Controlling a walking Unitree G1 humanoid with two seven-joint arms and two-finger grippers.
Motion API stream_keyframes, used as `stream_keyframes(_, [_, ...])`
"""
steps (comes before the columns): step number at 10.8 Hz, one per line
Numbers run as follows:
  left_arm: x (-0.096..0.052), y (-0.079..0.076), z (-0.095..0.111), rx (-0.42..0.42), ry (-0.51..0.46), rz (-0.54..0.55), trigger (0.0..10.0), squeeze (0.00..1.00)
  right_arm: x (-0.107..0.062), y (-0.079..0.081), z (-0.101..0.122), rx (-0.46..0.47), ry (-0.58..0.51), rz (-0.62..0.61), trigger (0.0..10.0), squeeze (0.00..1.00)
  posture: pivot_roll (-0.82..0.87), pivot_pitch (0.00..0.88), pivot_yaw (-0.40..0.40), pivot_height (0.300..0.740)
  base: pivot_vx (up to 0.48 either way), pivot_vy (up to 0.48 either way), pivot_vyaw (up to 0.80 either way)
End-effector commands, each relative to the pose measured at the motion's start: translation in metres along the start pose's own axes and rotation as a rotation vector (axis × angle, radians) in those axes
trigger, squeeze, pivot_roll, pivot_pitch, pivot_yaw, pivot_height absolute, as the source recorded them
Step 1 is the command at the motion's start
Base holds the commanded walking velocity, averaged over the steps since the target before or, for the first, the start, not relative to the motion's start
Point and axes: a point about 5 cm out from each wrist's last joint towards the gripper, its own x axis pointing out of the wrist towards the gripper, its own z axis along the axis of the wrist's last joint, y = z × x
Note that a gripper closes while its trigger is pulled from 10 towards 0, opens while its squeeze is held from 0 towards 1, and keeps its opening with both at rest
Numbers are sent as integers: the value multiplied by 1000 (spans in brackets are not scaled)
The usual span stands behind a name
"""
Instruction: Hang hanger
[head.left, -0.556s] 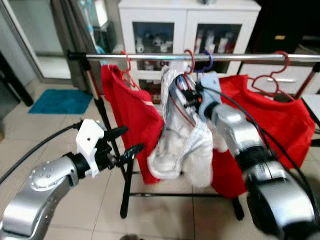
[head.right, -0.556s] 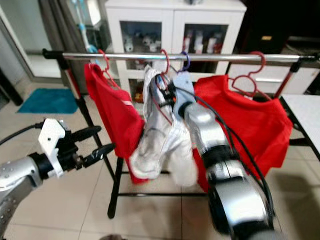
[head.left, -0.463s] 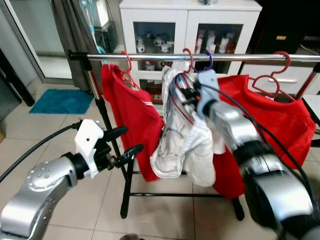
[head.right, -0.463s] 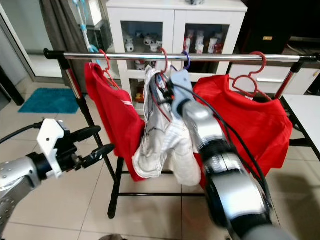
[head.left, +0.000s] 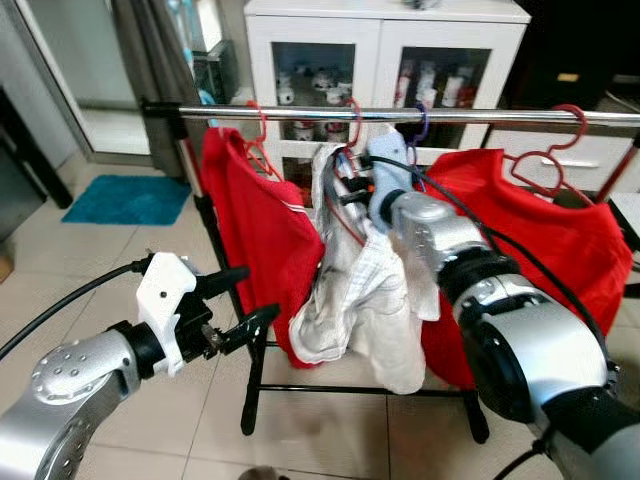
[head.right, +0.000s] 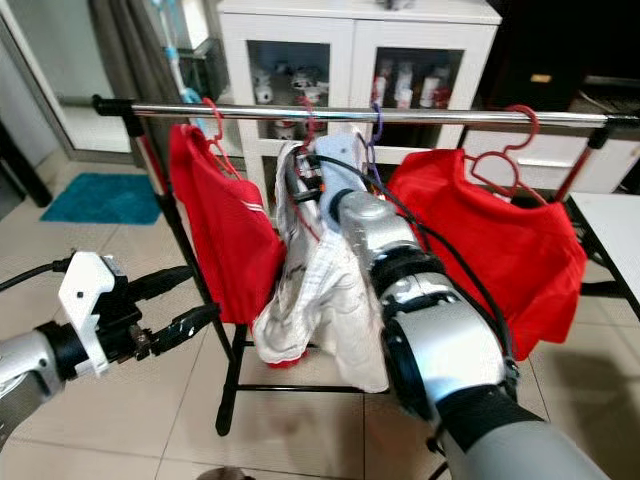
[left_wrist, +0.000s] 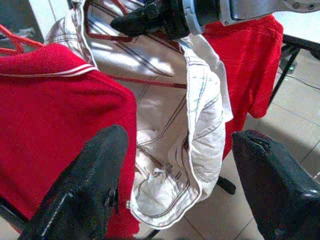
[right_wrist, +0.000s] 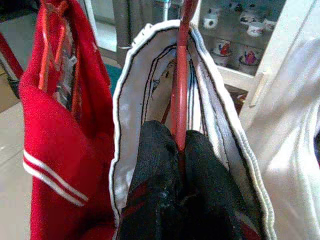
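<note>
The right gripper (right_wrist: 179, 150) has carried the red hanger (right_wrist: 180, 75) leftward along the rail (head.left: 300, 113), fingers clamped on it. The left gripper (head.left: 245, 300) hovers near, fingers apart.

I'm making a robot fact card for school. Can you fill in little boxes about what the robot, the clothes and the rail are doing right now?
right gripper: shut on the red hanger, up by the rail
red hanger: carries the white garment, hook at the metal rail
left gripper: open, low, beside the rack, holding nothing
also on rail: red shirt on the left, another red shirt on the right
behind: white cabinet
</note>
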Motion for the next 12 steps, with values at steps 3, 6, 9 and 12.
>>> stream_keyframes(3, [-9, -4, 11, 18, -3, 17, 10000, 0, 1, -1, 20, 68, -38, -76, 10000, 0, 278, 0, -14, 740, 0, 0, 0])
stream_keyframes(6, [-18, -4, 23, 42, -14, 34, 10000, 0, 0, -7, 21, 135, -51, -131, 10000, 0, 306, 0, -8, 740, 0, 0, 0])
stream_keyframes(9, [-21, -7, 31, 46, -14, 26, 10000, 0, -1, -14, 15, 139, -8, -187, 10000, 0, 302, 0, -4, 740, 0, 0, 0])
stream_keyframes(12, [-23, -13, 39, 49, -28, 15, 10000, 0, -2, -16, 8, 123, 35, -209, 10000, 0, 314, 32, -17, 740, 0, 0, 0])
